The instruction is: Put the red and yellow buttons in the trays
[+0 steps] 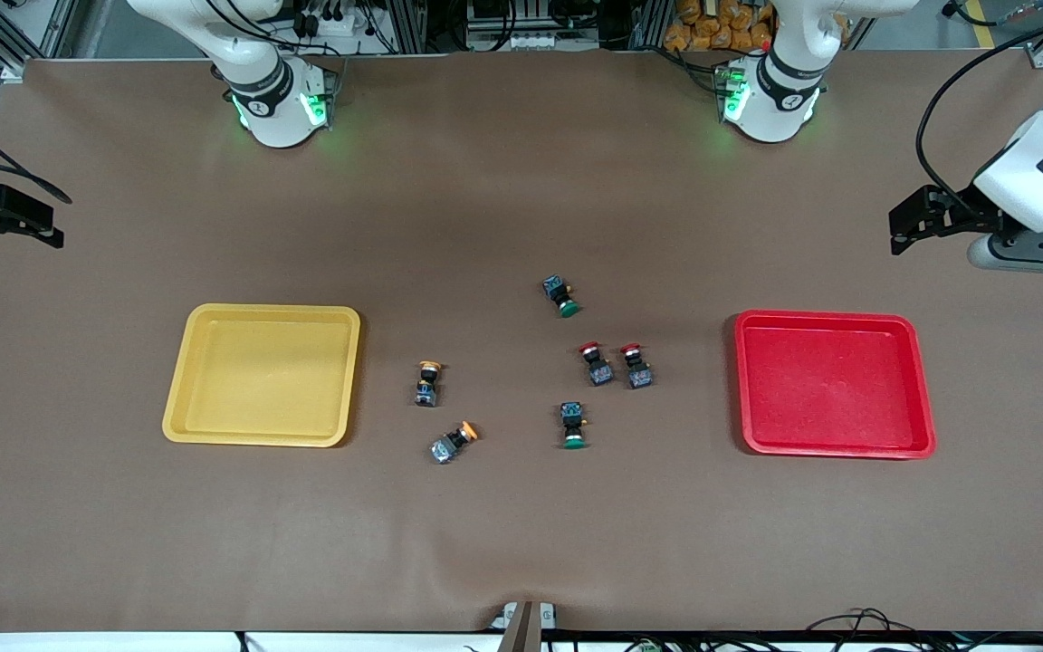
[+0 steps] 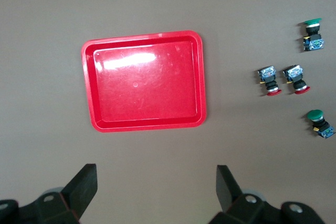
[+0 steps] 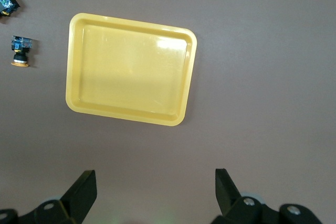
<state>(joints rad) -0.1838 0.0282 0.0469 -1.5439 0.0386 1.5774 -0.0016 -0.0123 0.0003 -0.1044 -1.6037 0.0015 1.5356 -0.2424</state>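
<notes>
Two red-capped buttons (image 1: 596, 363) (image 1: 636, 365) lie side by side mid-table, between the trays and closer to the empty red tray (image 1: 834, 383). Two yellow-capped buttons (image 1: 428, 383) (image 1: 454, 442) lie closer to the empty yellow tray (image 1: 263, 374). My left gripper (image 1: 902, 231) hangs open and empty over bare table at the left arm's end; its wrist view shows the gripper (image 2: 156, 182), the red tray (image 2: 144, 80) and red buttons (image 2: 269, 80) (image 2: 295, 78). My right gripper (image 1: 55, 226) hangs open and empty over the right arm's end; its wrist view shows the gripper (image 3: 156, 184), the yellow tray (image 3: 131, 69) and a yellow button (image 3: 21, 51).
Two green-capped buttons (image 1: 562, 296) (image 1: 573, 426) lie near the red ones, one farther from the front camera, one nearer. They also show in the left wrist view (image 2: 313, 34) (image 2: 319, 123). Both arm bases stand along the table's back edge.
</notes>
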